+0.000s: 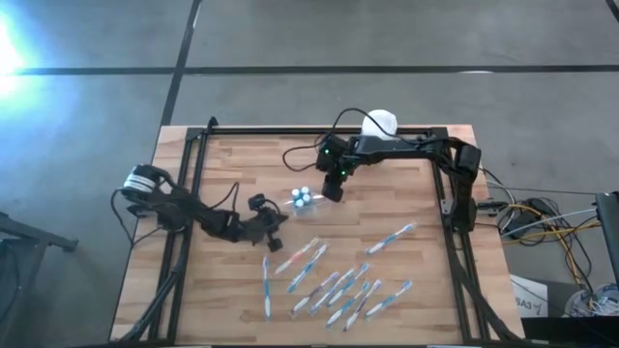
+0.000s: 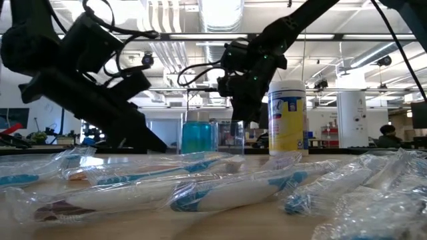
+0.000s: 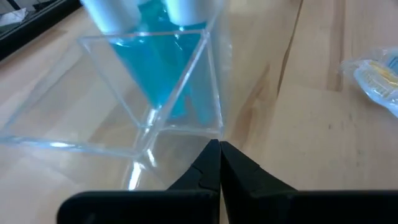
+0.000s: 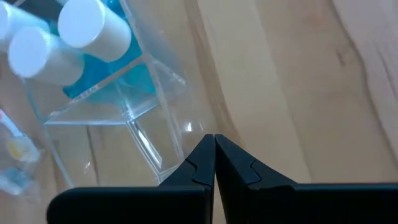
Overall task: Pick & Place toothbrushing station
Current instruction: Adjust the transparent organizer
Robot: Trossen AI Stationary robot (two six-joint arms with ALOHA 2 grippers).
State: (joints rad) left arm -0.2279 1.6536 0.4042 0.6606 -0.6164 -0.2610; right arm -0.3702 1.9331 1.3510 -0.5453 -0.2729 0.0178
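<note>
A white-lidded canister (image 2: 285, 117) with a yellow-and-blue label stands upright right of center in the low view, on a wooden table (image 1: 406, 280). Loose cables (image 1: 546, 222) trail at the right edge of the high view. A person (image 2: 387, 135) sits at far right, low view.

I work in a big lab or workshop hall: beyond my wooden desk (image 1: 232, 290) stretch exposed ceiling pipes (image 2: 167, 20), strip lights, a white column (image 2: 351, 117) and grey concrete floor (image 1: 87, 116) around it.
</note>
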